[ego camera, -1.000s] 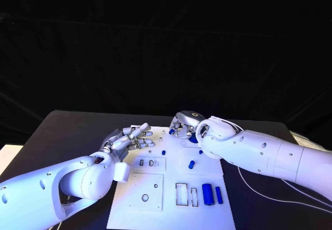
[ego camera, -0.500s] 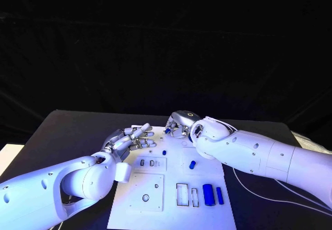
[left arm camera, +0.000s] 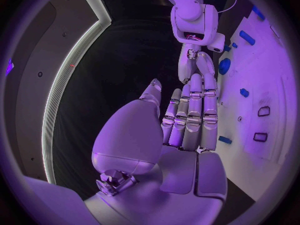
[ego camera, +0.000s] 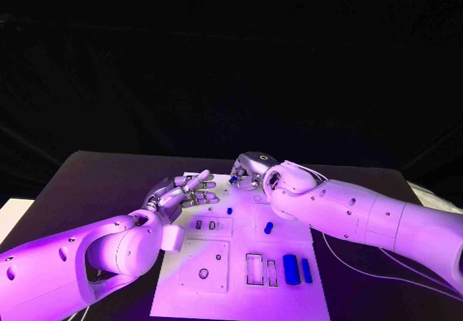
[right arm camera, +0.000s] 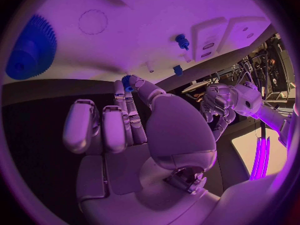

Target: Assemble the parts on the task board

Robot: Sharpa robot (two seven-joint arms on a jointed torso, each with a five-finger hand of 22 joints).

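The right hand (ego camera: 247, 175) hung over the far end of the task board (ego camera: 241, 297), and a small blue part (right arm camera: 127, 81) sat pinched at its fingertips (right arm camera: 136, 85), the remaining fingers curled in alongside. Just beyond those fingertips, on the board surface, stood a short white peg (right arm camera: 182, 41), and off to the side of the hand lay a large blue gear (right arm camera: 28, 47). As a judgement, the next move turned on that gap: the pinched piece lay slightly short of the peg, so the hand would have to carry it forward and down onto the board.

The left hand (ego camera: 183, 194) hovered over the board's far-left edge with its fingers straight, close together and holding nothing; seen from its own wrist, the right hand's fingers pointed down ahead of it. The right hand was clearly the nearer to the peg. Other blue parts, a long bar (ego camera: 290, 269) among them, lay well behind both hands toward the robot. The bench (ego camera: 106, 180) carried the board.
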